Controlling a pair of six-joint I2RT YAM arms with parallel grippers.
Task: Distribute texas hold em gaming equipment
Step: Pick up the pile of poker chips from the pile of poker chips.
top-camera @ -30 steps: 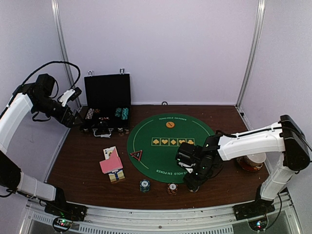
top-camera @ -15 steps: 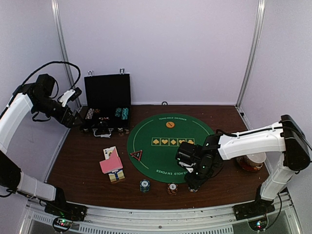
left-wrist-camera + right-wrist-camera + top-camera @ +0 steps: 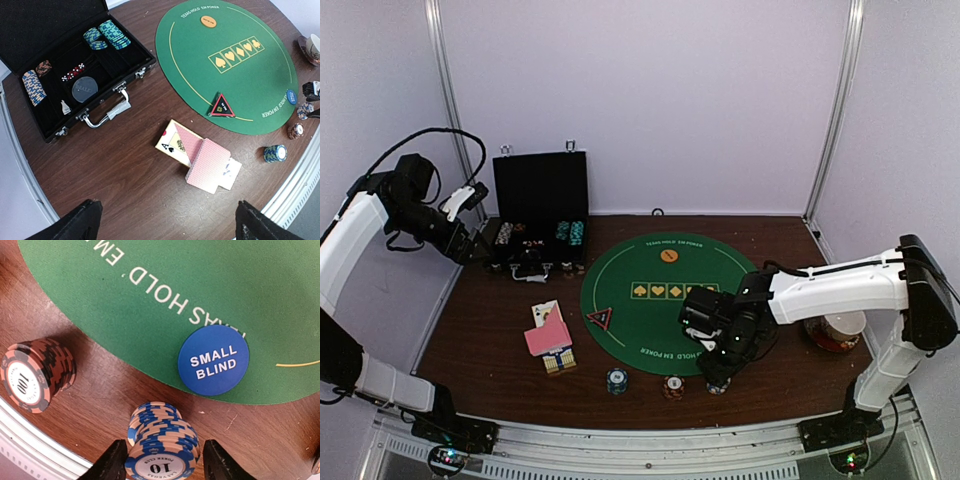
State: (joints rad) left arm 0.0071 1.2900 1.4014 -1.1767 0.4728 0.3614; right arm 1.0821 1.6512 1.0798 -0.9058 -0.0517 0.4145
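Green felt mat (image 3: 190, 60) bears "TEXAS HOLD EM POKER" in pale lettering at its far rim and again at its near rim, with a yellow row of 5 suit boxes (image 3: 235, 52) across the middle. Orange disc (image 3: 208, 21) lies on the felt beside the far lettering; its print is too small to read. Blue disc (image 3: 214, 360), printed "SMALL BLIND" in white, lies flat just inside the near rim. Right gripper (image 3: 165, 450) is part open around the blue chip stack (image 3: 162, 437), 1 finger to each side; the top chip reads "10" and "POKER CLUB", and the stack stands on bare wood just off the felt, near the blue disc. Red chip stack (image 3: 37, 375), face marked "100", stands on the wood well apart from it, close to the table's metal edge (image 3: 30, 445). Teal chip stack (image 3: 275, 153) stands further along the same edge; its marking is unreadable. Pink-backed cards (image 3: 207, 165) lie overlapped on the table (image 3: 125, 165) between case and teal stack, 1 ace of spades (image 3: 171, 145) face up beneath them. Black triangular marker (image 3: 222, 106) sits on the felt's rim. Black case (image 3: 30, 30) stands unlatched with lid raised, holding teal chips (image 3: 107, 35), further chips (image 3: 31, 86) and dice (image 3: 72, 74). Left gripper (image 3: 167, 225) hangs above the table, released, fingers spread wide, gripping nothing.
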